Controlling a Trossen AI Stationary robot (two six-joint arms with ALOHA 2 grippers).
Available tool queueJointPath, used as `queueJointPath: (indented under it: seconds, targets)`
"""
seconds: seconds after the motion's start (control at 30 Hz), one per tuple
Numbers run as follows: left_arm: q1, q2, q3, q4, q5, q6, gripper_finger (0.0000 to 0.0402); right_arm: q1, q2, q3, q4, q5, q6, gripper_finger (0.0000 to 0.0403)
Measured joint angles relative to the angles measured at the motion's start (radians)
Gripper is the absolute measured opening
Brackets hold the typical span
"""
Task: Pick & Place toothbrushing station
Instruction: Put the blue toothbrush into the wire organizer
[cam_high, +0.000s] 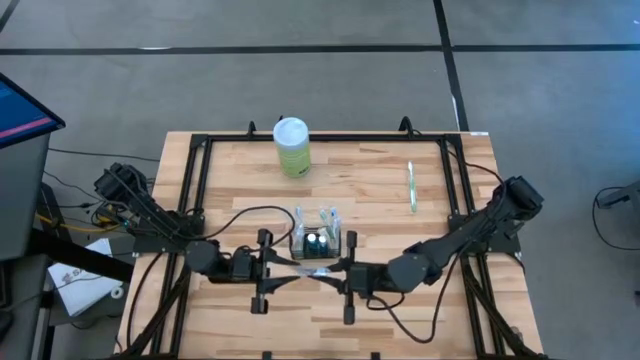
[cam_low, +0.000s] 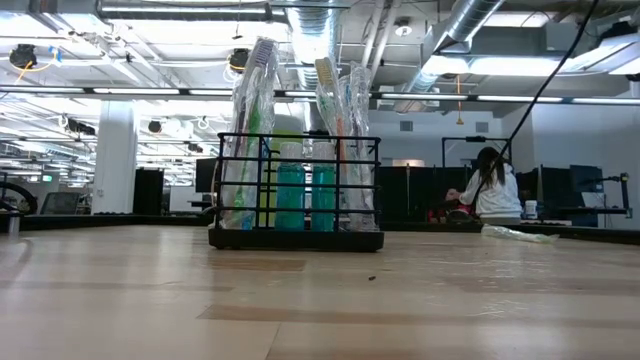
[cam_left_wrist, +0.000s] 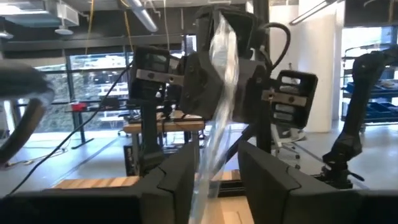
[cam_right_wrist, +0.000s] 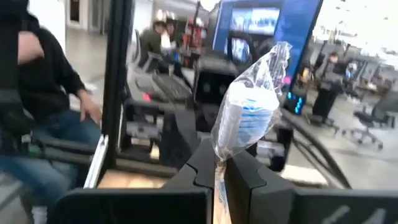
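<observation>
High view: looks straight down on the whole bench, from well above; floor shows past its far edge.
Low view: sits at bench-top height near one edge, facing level across the wood into the room; the toothbrushing station stands close before it.
Left wrist view: looks forward past the left gripper, very near a clear-wrapped toothbrush; the other arm fills the middle distance.
Right wrist view: looks forward past the right gripper, facing the opposite way.
Shared: high and low views both take in the station; each wrist view sees the opposite arm.
</observation>
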Motion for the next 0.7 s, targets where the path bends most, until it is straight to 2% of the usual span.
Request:
queueJointPath:
  seconds: [0.27, 0.7]
  targets:
    - [-0.013, 0.000, 0.000, 0.000, -0.018, 0.000, 0.0150, 0.001, -0.077, 0.000, -0.292, 0.084, 0.175, 0.0004]
    - [-0.013, 0.000, 0.000, 0.000, -0.021, -0.001, 0.0149, -0.034, -0.095, 0.000, -0.615, 0.166, 0.408, 0.0003]
